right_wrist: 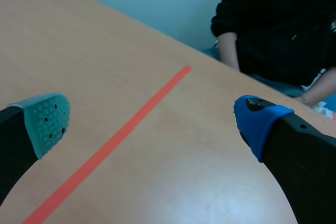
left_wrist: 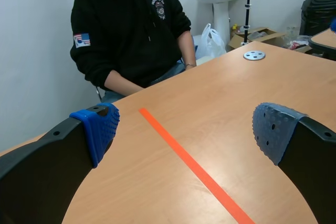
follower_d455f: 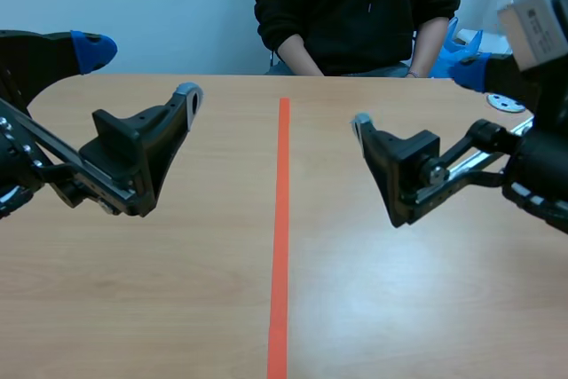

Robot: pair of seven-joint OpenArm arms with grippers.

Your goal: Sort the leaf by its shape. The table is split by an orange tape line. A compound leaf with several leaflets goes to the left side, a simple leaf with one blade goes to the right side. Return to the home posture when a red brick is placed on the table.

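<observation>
Hovering above table (follower_d455f: 177,299), left claw (follower_d455f: 140,71) and right claw (follower_d455f: 415,95) both spread, orange tape line (follower_d455f: 281,219) between them

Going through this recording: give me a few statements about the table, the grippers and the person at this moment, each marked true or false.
1. The left gripper and the right gripper are both open and hold nothing. True.
2. A leaf lies on the table, left of the tape line. False: no leaf shows in any view.
3. The tape line runs from the robot's side toward the person seated across the table. True.
4. A red brick stands on the table. False: no brick is visible.
5. A small metal disc lies near the table's far right corner. True.
</observation>
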